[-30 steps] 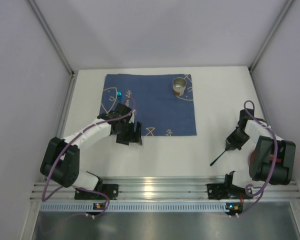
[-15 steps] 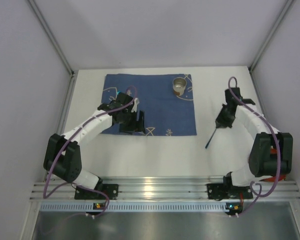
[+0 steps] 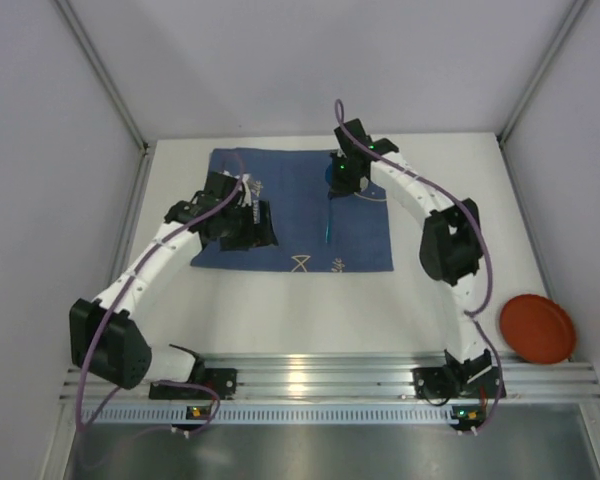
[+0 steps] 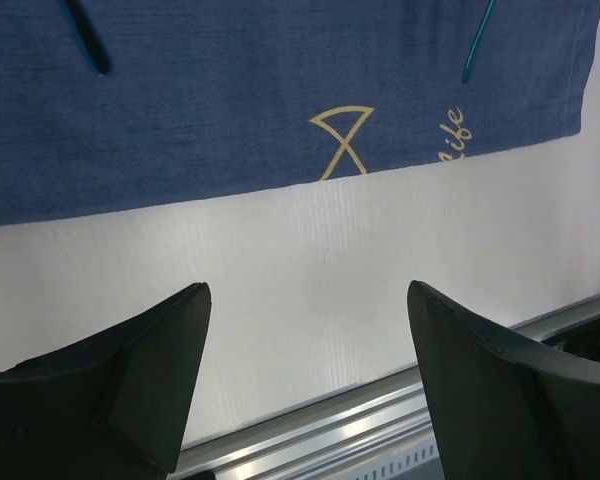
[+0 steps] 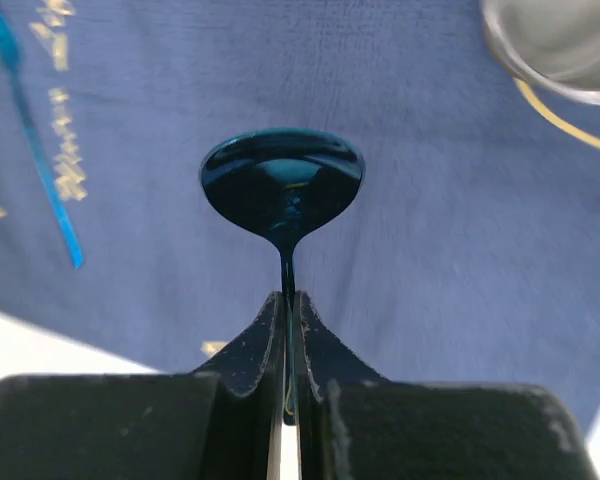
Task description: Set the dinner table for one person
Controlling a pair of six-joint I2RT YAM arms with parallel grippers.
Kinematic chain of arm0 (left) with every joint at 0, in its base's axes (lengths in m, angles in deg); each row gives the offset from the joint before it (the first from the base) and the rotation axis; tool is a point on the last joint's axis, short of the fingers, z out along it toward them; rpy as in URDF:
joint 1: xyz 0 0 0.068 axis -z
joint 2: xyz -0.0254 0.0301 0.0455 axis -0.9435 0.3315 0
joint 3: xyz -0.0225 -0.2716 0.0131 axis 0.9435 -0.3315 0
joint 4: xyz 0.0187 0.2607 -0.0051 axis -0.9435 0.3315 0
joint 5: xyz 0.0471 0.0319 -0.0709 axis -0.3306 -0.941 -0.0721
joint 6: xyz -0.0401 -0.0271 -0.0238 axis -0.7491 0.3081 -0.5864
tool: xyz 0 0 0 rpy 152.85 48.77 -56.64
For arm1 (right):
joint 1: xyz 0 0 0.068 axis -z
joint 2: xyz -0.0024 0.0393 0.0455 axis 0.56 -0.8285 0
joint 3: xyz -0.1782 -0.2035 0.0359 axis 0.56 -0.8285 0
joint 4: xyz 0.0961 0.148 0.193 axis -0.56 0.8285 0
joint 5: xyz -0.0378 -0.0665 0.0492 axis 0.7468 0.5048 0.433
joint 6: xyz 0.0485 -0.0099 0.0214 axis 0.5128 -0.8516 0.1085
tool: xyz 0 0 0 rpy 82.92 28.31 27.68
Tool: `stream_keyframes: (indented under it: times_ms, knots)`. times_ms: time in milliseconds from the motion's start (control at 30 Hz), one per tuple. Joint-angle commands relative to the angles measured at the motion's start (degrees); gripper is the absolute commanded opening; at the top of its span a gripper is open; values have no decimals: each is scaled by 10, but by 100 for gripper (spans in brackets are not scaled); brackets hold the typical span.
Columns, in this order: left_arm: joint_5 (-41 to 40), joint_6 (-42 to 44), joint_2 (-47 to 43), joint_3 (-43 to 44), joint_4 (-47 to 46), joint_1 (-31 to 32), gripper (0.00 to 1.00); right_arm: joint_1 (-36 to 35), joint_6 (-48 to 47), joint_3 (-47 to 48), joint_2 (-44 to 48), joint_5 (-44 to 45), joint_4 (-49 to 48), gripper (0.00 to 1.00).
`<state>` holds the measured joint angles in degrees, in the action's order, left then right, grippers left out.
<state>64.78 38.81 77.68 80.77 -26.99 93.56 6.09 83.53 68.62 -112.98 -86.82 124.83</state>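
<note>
- Currently you are in the cutlery step: your right end effector [image 5: 288, 300] is clamped on the neck of a dark teal spoon [image 5: 282, 185], whose bowl sticks out beyond the fingertips.
- In the overhead view it hangs over the upper right part of the blue mat [image 3: 360, 235], near the top centre of the frame. The handle slants down toward the mat's lower edge. You cannot tell whether the spoon touches the cloth.
- A steel cup [image 5: 555, 45] sits near the spoon, at the upper right of the wrist view. The next move, I judge, is to lower the spoon clear of it and then part the fingers.
- Your left end effector [image 4: 305, 300] is spread wide and holds nothing, at the left part of the mat in the overhead view.
- A thin blue utensil [image 5: 40, 160] lies on the mat at the left of the right wrist view.
- A red plate [image 3: 537, 328] sits at the lower right, well apart from the mat, and likely needs fetching later.
- The surface [image 3: 280, 310], white and matte, fills the middle of the overhead frame. Pale walls close it in on three sides, and a metal rail [image 3: 320, 375] runs along its lower edge.
</note>
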Motion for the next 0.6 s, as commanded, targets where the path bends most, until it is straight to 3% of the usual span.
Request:
stream_keyframes:
  times_ms: [0, 133, 367, 400, 433, 467, 533, 567]
  knots:
    - [-28, -37, -98, -31, 2, -36, 85, -9, -20, 96, -80, -28, 46, 0]
    - [-57, -36, -159, -59, 4, -55, 91, -10, -14, 176, -156, -28, 71, 0]
    - [-92, -26, -186, -58, 47, -60, 91, -9, -16, 186, -188, -1, 73, 0]
    - [-100, -19, -185, -55, 52, -61, 91, -9, -15, 186, -190, -1, 73, 3]
    - [-103, -16, -183, -52, 54, -62, 91, -9, -16, 187, -191, -3, 73, 20]
    - [-103, -14, -182, -47, 56, -62, 91, -9, -14, 187, -192, -3, 74, 28]
    - [-102, -8, -174, -44, 54, -63, 91, -10, -14, 184, -184, 0, 75, 43]
    - [-101, -8, -170, -42, 53, -63, 91, -10, -14, 181, -181, 2, 73, 46]
